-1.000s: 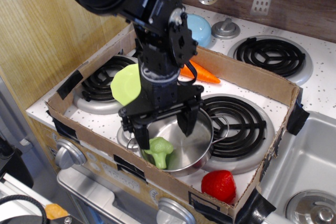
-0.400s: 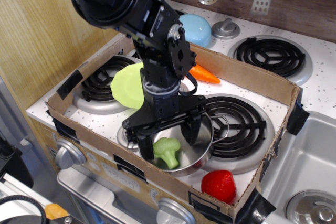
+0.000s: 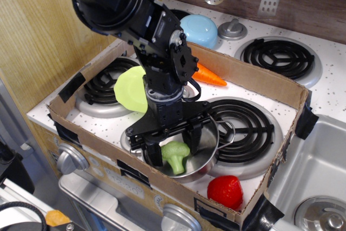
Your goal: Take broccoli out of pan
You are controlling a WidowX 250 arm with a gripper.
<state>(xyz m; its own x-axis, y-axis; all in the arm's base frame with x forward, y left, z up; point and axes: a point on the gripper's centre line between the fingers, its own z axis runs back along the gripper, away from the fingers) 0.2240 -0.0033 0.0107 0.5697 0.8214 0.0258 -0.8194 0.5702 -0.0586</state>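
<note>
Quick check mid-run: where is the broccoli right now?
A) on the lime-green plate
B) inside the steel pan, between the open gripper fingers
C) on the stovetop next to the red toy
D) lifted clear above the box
B: the broccoli sits inside the pan, with the gripper fingers open on either side of it.

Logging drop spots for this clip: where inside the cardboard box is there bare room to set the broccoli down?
The right coil burner between the pan and the box's right wall is bare. The front left is crowded: end effector around the broccoli, lime plate behind, red toy at the front wall.
</note>
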